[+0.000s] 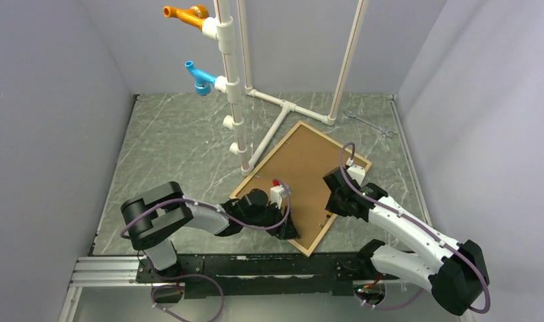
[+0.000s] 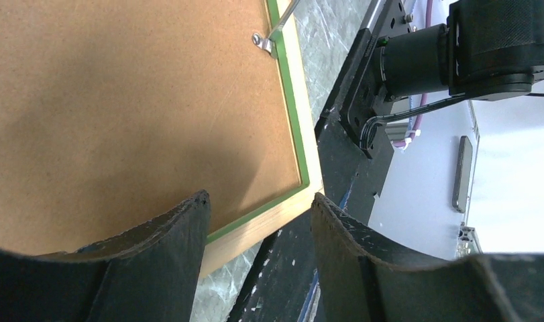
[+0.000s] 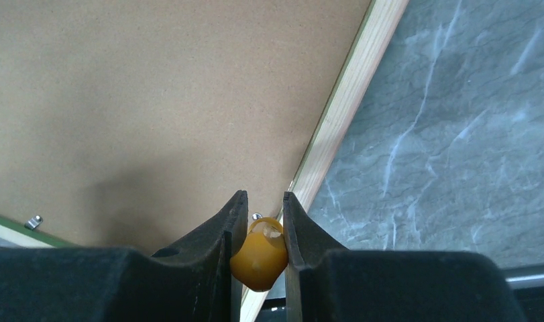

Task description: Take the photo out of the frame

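The frame [image 1: 301, 125] lies face down on the table, its pale wood back and green inner rail [image 2: 293, 114] showing. The brown backing board [image 1: 302, 171] fills it, also in the left wrist view [image 2: 121, 100] and right wrist view [image 3: 155, 87]. The photo is hidden beneath. My left gripper [image 2: 259, 201] is open over the frame's near corner, one finger above the board, the other past the edge; it shows from above [image 1: 289, 231]. My right gripper [image 3: 264, 201] is shut on the orange handle of a tool at the frame's right edge [image 3: 349, 87]; it also shows in the top view [image 1: 331, 204].
A white pipe stand [image 1: 235, 87] with orange [image 1: 185, 15] and blue [image 1: 200, 77] fittings stands behind the frame, its base touching the far edge. A wrench [image 1: 369, 122] lies at the back right. Metal clips [image 2: 259, 40] sit on the rail. Grey walls enclose the table.
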Available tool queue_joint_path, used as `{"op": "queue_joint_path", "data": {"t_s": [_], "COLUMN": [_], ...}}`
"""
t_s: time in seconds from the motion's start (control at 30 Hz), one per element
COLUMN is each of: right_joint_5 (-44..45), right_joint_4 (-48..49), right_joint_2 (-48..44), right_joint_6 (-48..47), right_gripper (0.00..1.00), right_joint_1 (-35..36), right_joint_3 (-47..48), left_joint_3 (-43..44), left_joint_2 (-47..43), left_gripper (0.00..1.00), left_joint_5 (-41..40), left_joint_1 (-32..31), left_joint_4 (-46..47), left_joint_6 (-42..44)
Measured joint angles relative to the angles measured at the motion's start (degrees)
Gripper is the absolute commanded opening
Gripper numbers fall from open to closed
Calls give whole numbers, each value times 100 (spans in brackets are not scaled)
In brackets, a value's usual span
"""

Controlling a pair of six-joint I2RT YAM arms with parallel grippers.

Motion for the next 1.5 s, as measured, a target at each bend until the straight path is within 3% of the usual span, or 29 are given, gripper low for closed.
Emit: {"op": "queue_joint_path", "data": {"t_s": [0.13,0.37,0.6,0.73,0.87,1.07,1.2,1.33,1.5], "right_joint_5": [-188,-549,-520,-505,-815,-1493,-1419,-997,-710], "right_joint_4": [37,17,-11,28,562,1969,2658,3359,3934], "right_joint_2": [-127,-103,-79,-118,-192,157,984,1742,2245], "right_joint_6": [20,28,-9,-177,-595,-1187,-1534,-1851,-2072], "right_gripper": [0,0,0,0,0,0,0,0,0], "right_joint_1": [-4,44,50,50,50,295,1097,1947,2157], "right_joint_3": [-68,-103,-72,-63,-59,-28,343,807,1010], "left_joint_3": [37,116,-39,-374,-772,-863,-916,-1375,-1851], "left_joint_2": [76,-317,-1705,-1882,-2011,-2970,-3574,-4151,-4371], "left_gripper": [62,80,77,77,83,91,87,73,59], "left_joint_5": [81,55,-203,-343,-671,-1360,-1563,-1443,-1198], "left_joint_1": [0,-2,-2,-2,-2,173,756,1670,2457], "left_joint_4": [44,-525,-1226,-1270,-1753,-2736,-3104,-3101,-3128], "left_joint_6": [-22,83,264,284,291,330,297,74,-254]}}
